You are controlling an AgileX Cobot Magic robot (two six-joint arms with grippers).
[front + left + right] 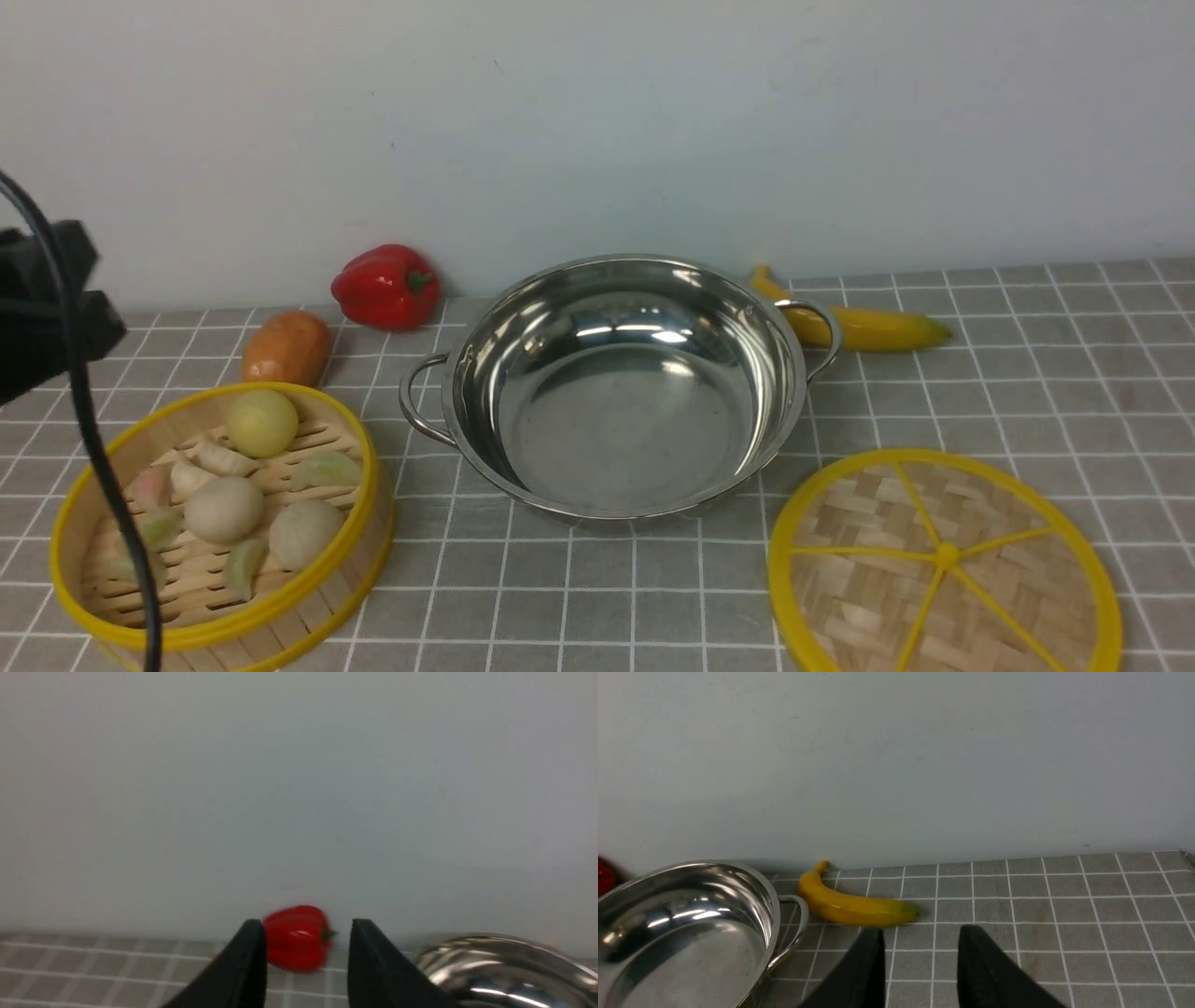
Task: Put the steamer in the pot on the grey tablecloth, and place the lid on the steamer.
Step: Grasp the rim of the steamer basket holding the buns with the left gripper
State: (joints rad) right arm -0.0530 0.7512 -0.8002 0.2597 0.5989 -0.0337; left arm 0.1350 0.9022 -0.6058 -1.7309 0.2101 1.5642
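Grey tablecloth (1027,373): steamer (313,607) and lid (943,560) show only frontally; left claw (307,926), right claw (922,931) gape empty.

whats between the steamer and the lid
The pot, slightly farther back, sits between steamer and lid; bare tablecloth in front of it. Front view.

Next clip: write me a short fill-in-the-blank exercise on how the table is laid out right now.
1. The shiny stainless-steel pot has ____ inside it.
2. The round bamboo steamer basket with yellow rims stands on the grey grid tablecloth to the pot's ____.
3. The flat woven bamboo lid with a yellow rim lies to the pot's ____.
4. The fruit behind the pot is a yellow ____.
Missing words: nothing; left; right; banana.
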